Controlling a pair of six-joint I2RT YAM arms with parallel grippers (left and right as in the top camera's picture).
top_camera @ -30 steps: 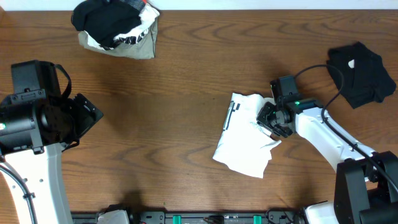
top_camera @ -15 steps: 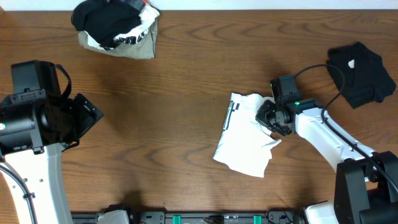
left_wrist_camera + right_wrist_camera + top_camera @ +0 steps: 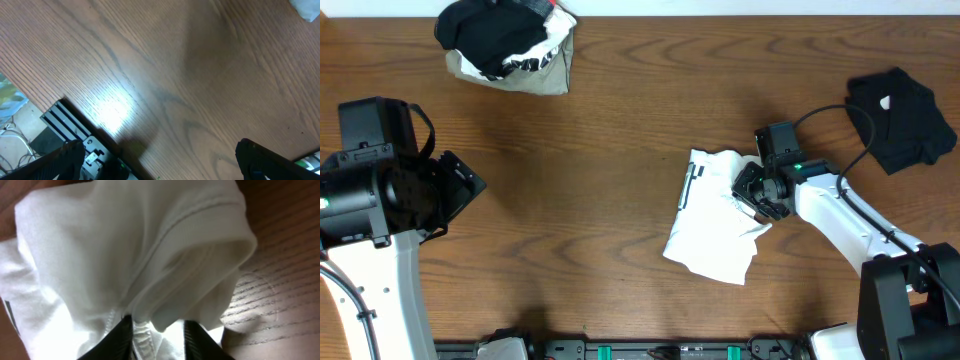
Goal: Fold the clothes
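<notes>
On table (image 3: 620, 150) | right pincer (image 3: 750, 193) part-open at white T-shirt (image 3: 715, 235) | left pincer (image 3: 167, 167) wide, empty | striped mark (image 3: 692, 186) unreadable

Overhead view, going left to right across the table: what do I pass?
left arm → clothes pile at the far edge → white T-shirt → right gripper, part-open at the shirt's right side → black garment

you have the t-shirt (image 3: 715, 215) lying right of the table's (image 3: 620, 120) middle, with the right gripper (image 3: 752, 192) at its right edge, part-open. the heap of clothes (image 3: 505, 45) lies back left, a lone garment (image 3: 900, 120) far right, and the left gripper (image 3: 455, 188) is well apart at the left.
</notes>
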